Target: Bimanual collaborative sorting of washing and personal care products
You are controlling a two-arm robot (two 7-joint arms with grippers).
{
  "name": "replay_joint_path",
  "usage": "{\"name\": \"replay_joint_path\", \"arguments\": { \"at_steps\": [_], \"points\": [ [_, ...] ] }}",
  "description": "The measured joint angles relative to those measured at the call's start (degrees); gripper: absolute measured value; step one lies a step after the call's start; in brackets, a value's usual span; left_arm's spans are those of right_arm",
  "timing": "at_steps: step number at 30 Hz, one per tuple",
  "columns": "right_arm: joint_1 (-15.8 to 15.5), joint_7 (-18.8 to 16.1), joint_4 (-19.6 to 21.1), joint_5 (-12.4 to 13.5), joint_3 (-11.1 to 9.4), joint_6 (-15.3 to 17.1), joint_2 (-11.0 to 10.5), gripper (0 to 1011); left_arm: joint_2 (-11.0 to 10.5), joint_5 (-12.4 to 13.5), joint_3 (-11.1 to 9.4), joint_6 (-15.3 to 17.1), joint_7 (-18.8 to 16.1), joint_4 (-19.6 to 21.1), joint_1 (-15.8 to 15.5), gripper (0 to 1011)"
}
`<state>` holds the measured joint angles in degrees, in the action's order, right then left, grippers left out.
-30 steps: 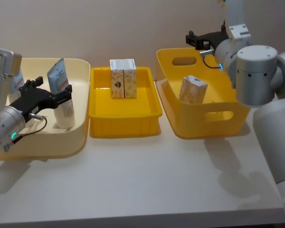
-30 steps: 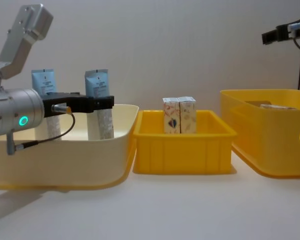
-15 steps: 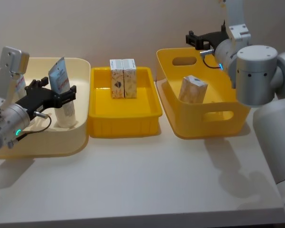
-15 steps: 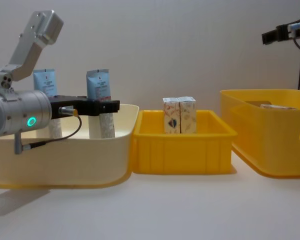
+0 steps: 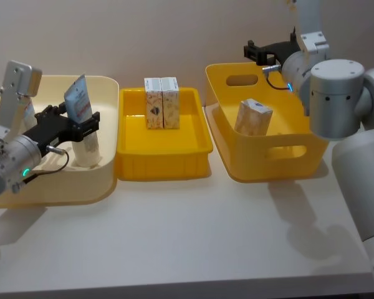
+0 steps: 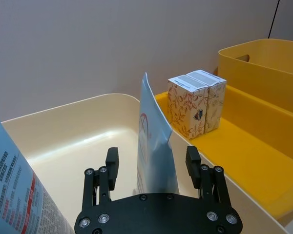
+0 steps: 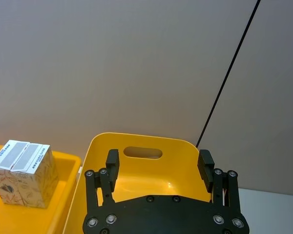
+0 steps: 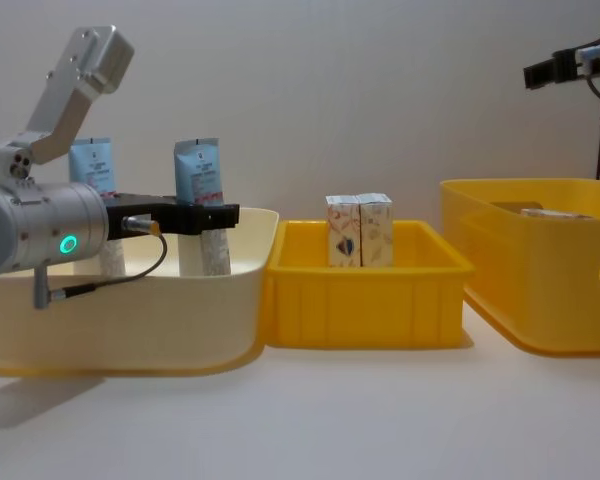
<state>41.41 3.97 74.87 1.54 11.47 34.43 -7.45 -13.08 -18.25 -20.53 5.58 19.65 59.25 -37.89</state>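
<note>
Squeeze tube (image 6: 151,122) stands between left gripper (image 6: 153,157)'s parted fingers (image 6: 193,160), apparently untouched.

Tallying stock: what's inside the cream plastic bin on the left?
Two tall light blue squeeze tubes stand upright in the cream plastic bin, the open left gripper straddling one. The left arm hides the other tube's base and some floor. Right gripper hangs above the deep yellow bin.
</note>
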Motion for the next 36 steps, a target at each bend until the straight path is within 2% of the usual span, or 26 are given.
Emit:
{"name": "replay_joint_path", "arguments": {
  "at_steps": [1, 7, 8, 9, 12, 16, 24, 36],
  "points": [
    [0.0, 0.0, 0.0, 0.0, 0.0, 0.0, 0.0, 1001, 0.0, 0.0, 0.0, 0.0, 0.0, 0.0, 0.0, 836],
    [0.0, 0.0, 0.0, 0.0, 0.0, 0.0, 0.0, 1001, 0.1, 0.1, 0.0, 0.0, 0.1, -0.3, -0.2, 681],
    [0.0, 0.0, 0.0, 0.0, 0.0, 0.0, 0.0, 1001, 0.1, 0.1, 0.0, 0.0, 0.1, -0.4, -0.2, 627],
    [0.0, 0.0, 0.0, 0.0, 0.0, 0.0, 0.0, 1001, 0.1, 0.1, 0.0, 0.0, 0.1, -0.4, -0.2, 627],
    [0.0, 0.0, 0.0, 0.0, 0.0, 0.0, 0.0, 1001, 0.1, 0.1, -0.1, -0.1, 0.1, -0.5, -0.3, 532],
    [0.0, 0.0, 0.0, 0.0, 0.0, 0.0, 0.0, 1001, 0.2, 0.2, -0.1, -0.1, 0.2, -0.6, -0.4, 359],
    [0.0, 0.0, 0.0, 0.0, 0.0, 0.0, 0.0, 1001, 0.2, 0.2, -0.1, -0.1, 0.2, -0.7, -0.4, 274],
    [0.0, 0.0, 0.0, 0.0, 0.0, 0.0, 0.0, 1001, 0.2, 0.2, -0.1, -0.1, 0.2, -0.8, -0.5, 267]
  ]
}}
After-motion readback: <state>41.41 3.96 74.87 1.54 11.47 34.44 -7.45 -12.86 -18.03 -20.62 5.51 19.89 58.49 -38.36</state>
